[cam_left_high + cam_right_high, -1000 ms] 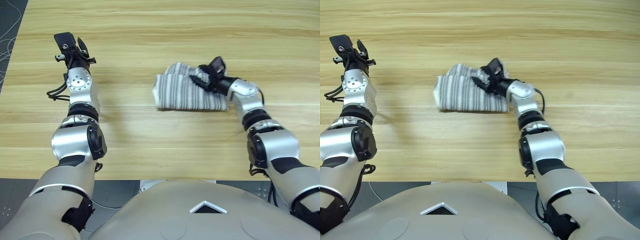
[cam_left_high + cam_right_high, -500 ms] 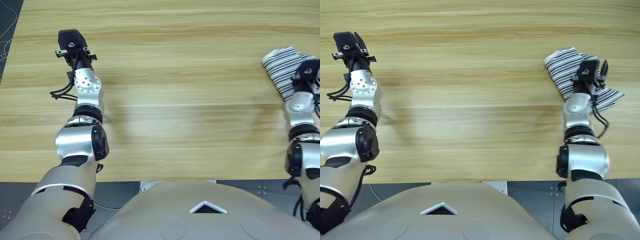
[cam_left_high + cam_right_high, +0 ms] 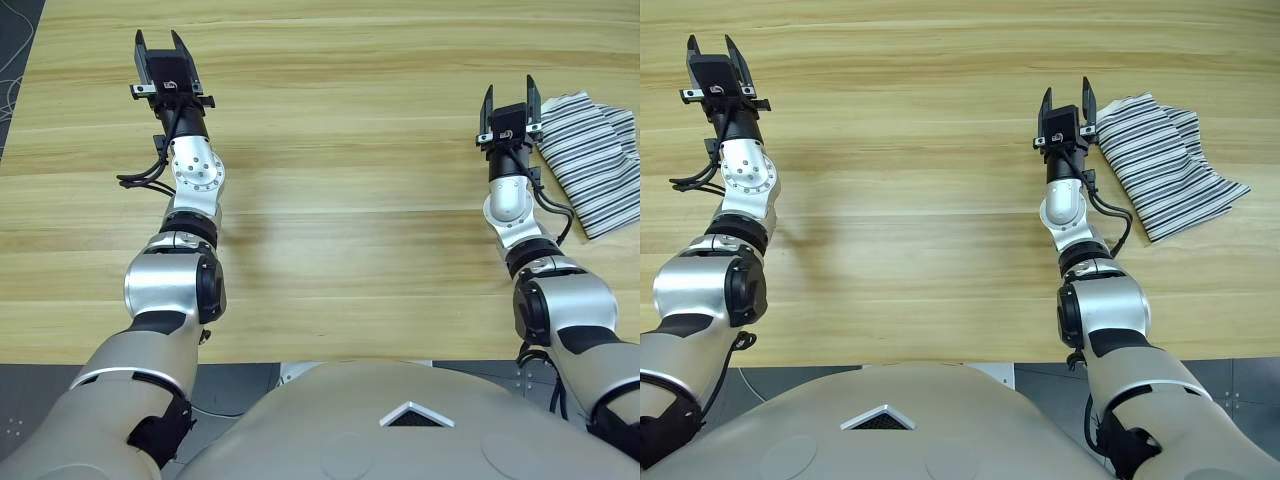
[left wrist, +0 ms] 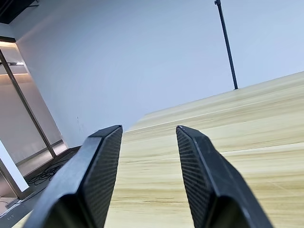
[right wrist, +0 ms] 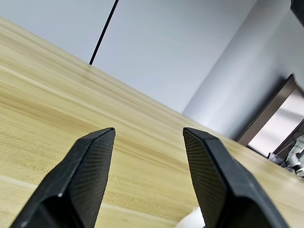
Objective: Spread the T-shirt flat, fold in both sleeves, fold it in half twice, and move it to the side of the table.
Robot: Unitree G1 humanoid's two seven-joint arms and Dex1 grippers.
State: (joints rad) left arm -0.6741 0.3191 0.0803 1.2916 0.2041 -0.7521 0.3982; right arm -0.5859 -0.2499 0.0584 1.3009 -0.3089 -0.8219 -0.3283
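Note:
The folded grey-and-white striped T-shirt (image 3: 1160, 162) lies at the right side of the wooden table (image 3: 920, 110). My right gripper (image 3: 1064, 97) stands open just left of the T-shirt, apart from it, with nothing between its fingers. A small white bit of the T-shirt (image 5: 192, 220) peeks up in the right wrist view between the open fingers (image 5: 80, 180). My left gripper (image 3: 159, 38) is open over the far left of the table, empty. Its two dark fingers (image 4: 95, 175) frame bare wood in the left wrist view.
The table's left edge (image 3: 25, 90) meets dark floor with cables. A thin black stand (image 4: 226, 42) rises behind the table's far edge against a pale wall.
My right gripper has let go of the T-shirt and moved left off it, now open and level. The left gripper has turned. The T-shirt has moved to the right side.

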